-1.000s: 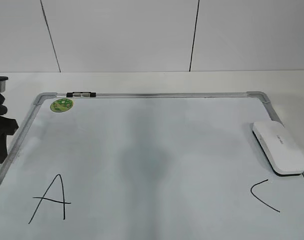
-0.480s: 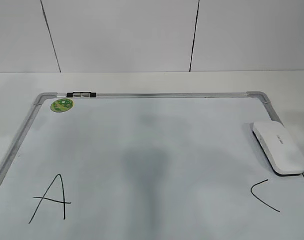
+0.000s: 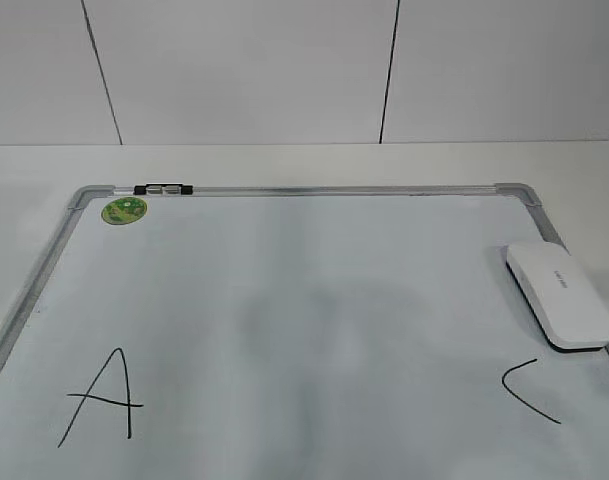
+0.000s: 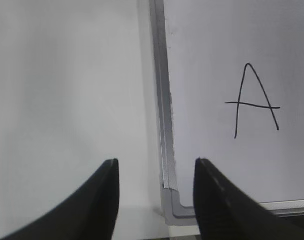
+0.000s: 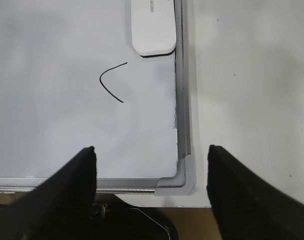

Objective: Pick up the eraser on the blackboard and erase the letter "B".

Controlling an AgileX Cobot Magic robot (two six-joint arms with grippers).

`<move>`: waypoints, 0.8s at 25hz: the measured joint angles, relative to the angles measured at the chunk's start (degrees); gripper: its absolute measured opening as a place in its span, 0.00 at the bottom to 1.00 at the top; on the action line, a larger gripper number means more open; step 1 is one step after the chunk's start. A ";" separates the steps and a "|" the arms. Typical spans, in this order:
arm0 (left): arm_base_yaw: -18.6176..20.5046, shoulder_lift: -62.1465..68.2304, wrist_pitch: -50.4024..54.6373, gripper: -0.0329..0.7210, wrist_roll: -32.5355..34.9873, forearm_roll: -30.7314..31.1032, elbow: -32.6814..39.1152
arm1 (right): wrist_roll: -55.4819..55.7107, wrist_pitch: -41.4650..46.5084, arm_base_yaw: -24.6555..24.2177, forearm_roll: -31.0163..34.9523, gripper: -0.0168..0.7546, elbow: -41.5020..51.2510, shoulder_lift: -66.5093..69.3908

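Observation:
The blackboard (image 3: 284,300) is a white board with a silver frame lying flat on the table. The eraser (image 3: 560,293), white with a black base, lies on its right edge; its end also shows in the right wrist view (image 5: 152,27). A black "A" (image 3: 102,397) is at the near left and a curved "C" stroke (image 3: 529,390) at the near right. No letter "B" shows; the board between them is blank with a faint grey smudge. My left gripper (image 4: 155,172) is open over the board's near left corner. My right gripper (image 5: 152,162) is open over the near right corner.
A round green sticker (image 3: 123,210) and a black-and-silver clip (image 3: 162,188) sit at the board's far left corner. White table surrounds the board, with a white panelled wall behind. The table's front edge and dark robot base show in the right wrist view (image 5: 142,220).
The left arm, seen at the left edge one second ago, has drawn out of the exterior view. The eraser and the letters have not moved.

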 joint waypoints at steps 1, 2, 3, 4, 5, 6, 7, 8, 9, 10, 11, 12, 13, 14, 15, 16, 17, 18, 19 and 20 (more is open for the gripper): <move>0.00 -2.96 0.28 0.51 0.10 0.00 0.80 | 0.00 0.00 0.00 0.00 0.71 1.10 -0.92; 0.00 -5.93 0.42 0.51 0.10 0.00 1.47 | 0.00 0.00 0.00 -0.11 0.71 2.16 -1.77; 0.00 -8.92 0.65 0.50 0.10 0.00 2.27 | 0.00 0.00 0.00 -0.11 0.71 2.96 -2.50; 0.00 -11.34 0.74 0.50 0.10 0.00 3.19 | -0.14 -0.12 0.00 -0.11 0.71 3.82 -3.99; 0.00 -14.35 1.00 0.49 0.10 0.00 3.99 | -0.59 -0.61 0.00 -0.11 0.71 4.56 -4.98; 0.00 -17.20 1.12 0.49 0.10 0.00 4.94 | -0.97 -1.17 0.00 -0.22 0.71 5.25 -6.14; 0.00 -19.40 1.18 0.49 0.10 0.00 5.94 | -1.20 -1.75 0.00 -0.33 0.71 5.84 -7.13; 0.00 -21.99 1.27 0.48 0.12 0.41 7.01 | -1.55 -2.43 0.00 -0.41 0.71 6.57 -8.46; 0.00 -24.52 1.41 0.48 0.22 0.41 7.93 | -1.80 -2.84 0.00 -0.54 0.71 7.33 -9.38; 0.00 -27.05 1.56 0.48 0.22 0.41 9.03 | -1.93 -2.93 0.00 -0.54 0.71 7.85 -10.25; 0.00 -29.14 1.73 0.48 0.37 0.41 10.03 | -2.48 -3.06 0.00 -0.54 0.71 8.67 -11.38; 0.00 -31.59 1.89 0.48 0.63 0.79 10.76 | -2.87 -3.18 0.00 -0.54 0.71 9.28 -12.12; 0.00 -33.96 1.93 0.48 0.85 1.23 11.60 | -2.87 -3.29 0.00 -0.65 0.71 9.65 -12.81; 0.00 -36.31 2.02 0.47 1.21 1.65 12.46 | -3.30 -3.39 0.00 -0.59 0.71 10.13 -13.68; 0.00 -38.18 2.08 0.47 1.52 1.99 13.33 | -3.38 -3.39 0.00 -0.59 0.71 10.38 -14.28; 0.00 -40.20 2.08 0.47 1.75 2.12 14.10 | -3.54 -3.39 0.00 -0.59 0.71 10.51 -14.67; 0.00 -42.05 2.22 0.47 1.98 2.12 15.00 | -3.52 -3.59 0.00 -0.68 0.71 10.51 -14.97; 0.00 -43.47 2.22 0.47 2.12 2.12 15.88 | -3.52 -3.59 0.00 -0.80 0.71 10.51 -15.07; 0.00 -45.08 2.30 0.47 2.25 1.98 16.65 | -3.56 -3.63 0.00 -1.04 0.71 10.51 -15.20; 0.00 -46.62 2.30 0.46 2.37 1.69 17.66 | -3.56 -3.73 0.00 -1.15 0.71 10.51 -15.20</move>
